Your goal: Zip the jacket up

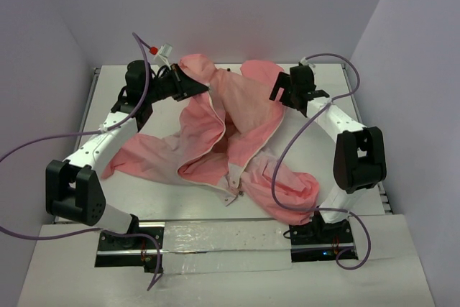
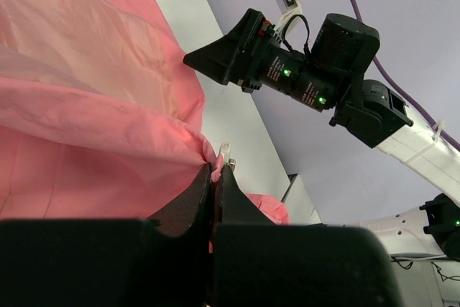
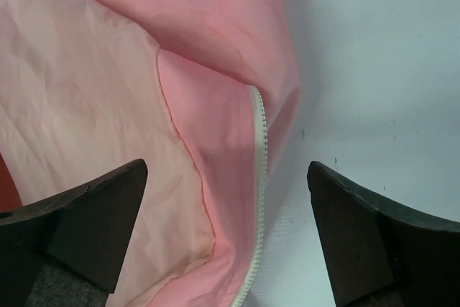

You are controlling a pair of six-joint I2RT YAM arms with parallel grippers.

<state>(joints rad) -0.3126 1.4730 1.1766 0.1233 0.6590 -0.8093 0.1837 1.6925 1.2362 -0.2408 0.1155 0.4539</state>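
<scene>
Closest, left end effector (image 2: 217, 181) pinches the jacket (image 1: 248, 102) edge; right end effector (image 3: 226, 177) hangs wide over the zipper (image 3: 259, 156). Jacket lies open on the worktop (image 1: 165, 203), zipping not yet begun, I judge.

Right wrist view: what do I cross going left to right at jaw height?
Black jaw → pale pink inner lining → salmon-pink outer fabric of the jacket → white toothed zipper edge → white table → other black jaw.

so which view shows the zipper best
Right wrist: the zipper teeth run close inside the open right gripper. Top shows a thin pale line; left wrist only a pale bit at the shut left gripper.
</scene>
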